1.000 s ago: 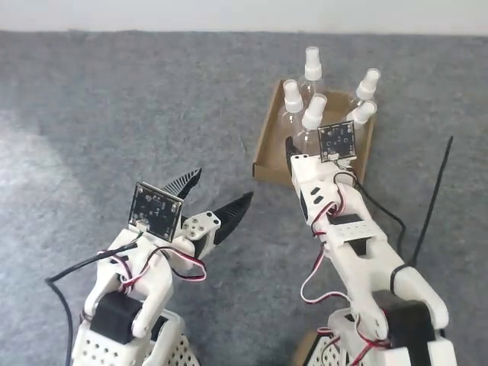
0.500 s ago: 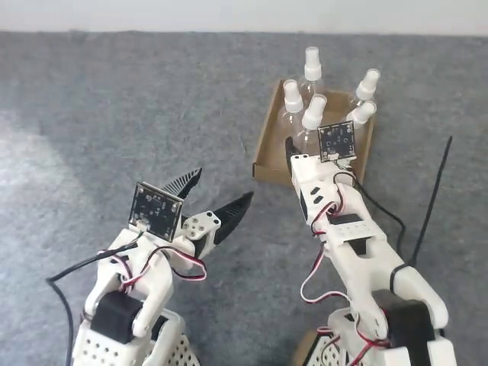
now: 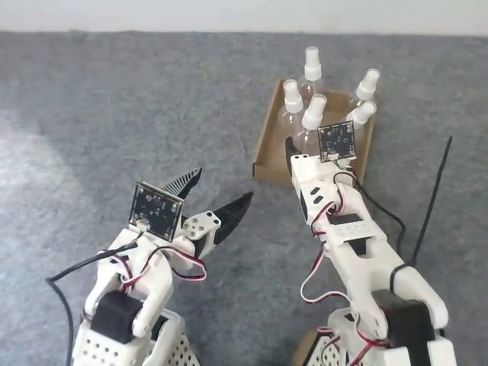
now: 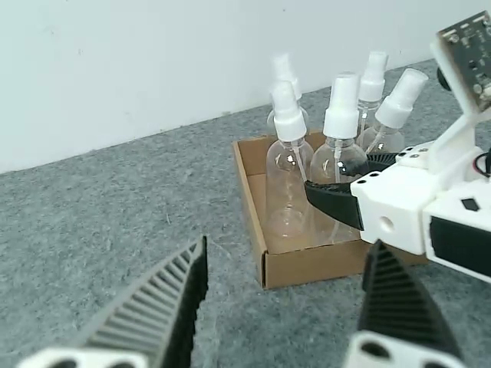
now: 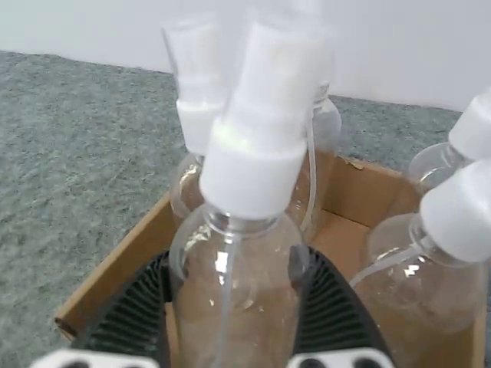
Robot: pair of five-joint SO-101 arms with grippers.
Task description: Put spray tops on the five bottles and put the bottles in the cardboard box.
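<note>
A shallow cardboard box (image 3: 264, 131) sits on the grey carpet at the back right, with several clear bottles with white spray tops standing upright in it. My right gripper (image 3: 305, 146) reaches into the box from the near side and is shut on the front middle bottle (image 3: 313, 111). In the right wrist view its black fingers (image 5: 126, 314) press both sides of that bottle (image 5: 238, 253), over the box (image 5: 115, 264). My left gripper (image 3: 225, 185) hangs open and empty over the carpet, left of the box. From the left wrist view it (image 4: 290, 249) faces the box (image 4: 307, 264).
Other bottles (image 3: 293, 97) (image 3: 311, 62) (image 3: 367, 84) crowd around the held one. A thin black cable (image 3: 433, 200) runs along the carpet to the right of the right arm. Open carpet (image 3: 130, 114) spreads left of the box. A pale wall (image 4: 153, 54) rises behind it.
</note>
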